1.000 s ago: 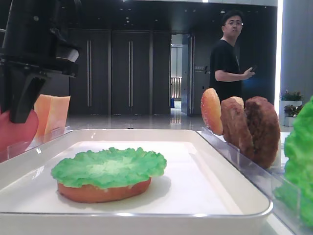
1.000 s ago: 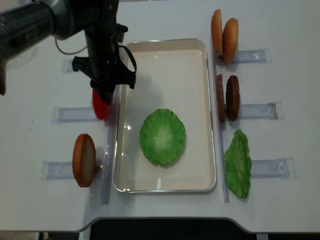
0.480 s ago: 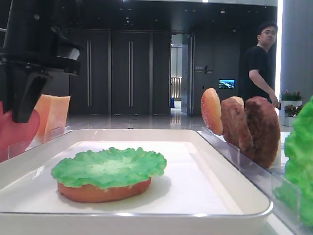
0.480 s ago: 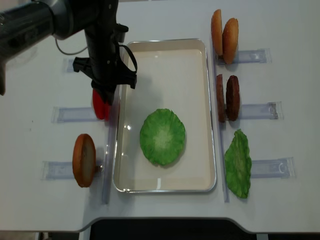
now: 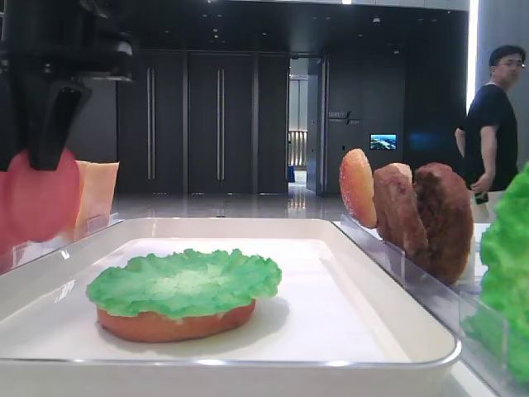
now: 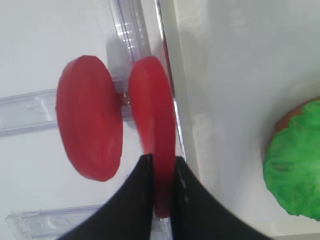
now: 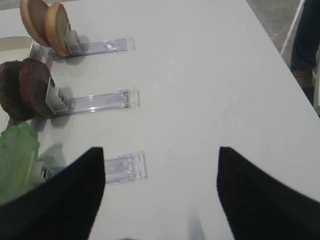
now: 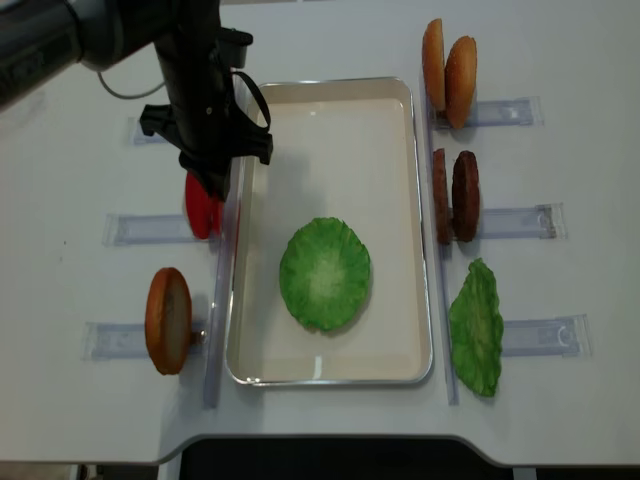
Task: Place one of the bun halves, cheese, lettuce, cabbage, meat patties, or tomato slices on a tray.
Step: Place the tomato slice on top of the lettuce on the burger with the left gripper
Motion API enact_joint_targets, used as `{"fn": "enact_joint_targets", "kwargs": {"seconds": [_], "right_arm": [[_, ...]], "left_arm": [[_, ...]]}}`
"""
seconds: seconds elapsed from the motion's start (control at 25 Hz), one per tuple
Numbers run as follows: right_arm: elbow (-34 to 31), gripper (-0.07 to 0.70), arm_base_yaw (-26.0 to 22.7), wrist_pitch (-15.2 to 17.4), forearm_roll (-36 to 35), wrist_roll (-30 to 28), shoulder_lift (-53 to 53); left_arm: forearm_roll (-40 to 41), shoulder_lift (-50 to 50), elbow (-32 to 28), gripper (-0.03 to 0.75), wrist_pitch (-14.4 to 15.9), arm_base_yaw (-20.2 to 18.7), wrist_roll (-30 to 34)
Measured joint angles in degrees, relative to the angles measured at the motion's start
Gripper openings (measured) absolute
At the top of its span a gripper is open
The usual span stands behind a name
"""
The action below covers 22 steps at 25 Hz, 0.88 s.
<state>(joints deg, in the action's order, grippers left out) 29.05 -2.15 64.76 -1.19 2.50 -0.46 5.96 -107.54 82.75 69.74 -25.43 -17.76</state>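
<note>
Lifting a tomato slice clear of its rack

We see the left gripper point(image 6: 159, 172) pinched on one tomato slice point(image 6: 154, 150), now raised from a second ago (its twin point(image 6: 90, 124) stays racked). Next comes the tray point(image 8: 330, 100), onto the lettuce point(image 8: 324, 273). Right gripper point(image 7: 160, 200) gapes wide, idle.

— Rising now: black left gripper point(image 6: 159, 172), pinching flat round red tomato slice point(image 6: 155, 150) higher above its clear rack.
— Walking too: man in black shirt point(image 5: 493, 116), now nearing right edge.
</note>
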Motion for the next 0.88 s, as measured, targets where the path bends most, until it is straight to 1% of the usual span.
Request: {"fn": "enact_joint_targets", "kwargs": {"seconds": [0.28,0.4,0.88], "right_arm": [[0.00,0.458,0.00,0.00,-0.05,0.00,0.00],[0.00,0.458,0.00,0.00,-0.05,0.00,0.00],[0.00,0.458,0.00,0.00,-0.05,0.00,0.00]], "left_arm": [[-1.93,3.42,0.00,0.054,0.00,1.24,0.43],[-3.98,4.34,0.00,0.054,0.00,1.61,1.30],[-20.10,5.08,0.00,0.054,0.00,1.65,7.86]]}}
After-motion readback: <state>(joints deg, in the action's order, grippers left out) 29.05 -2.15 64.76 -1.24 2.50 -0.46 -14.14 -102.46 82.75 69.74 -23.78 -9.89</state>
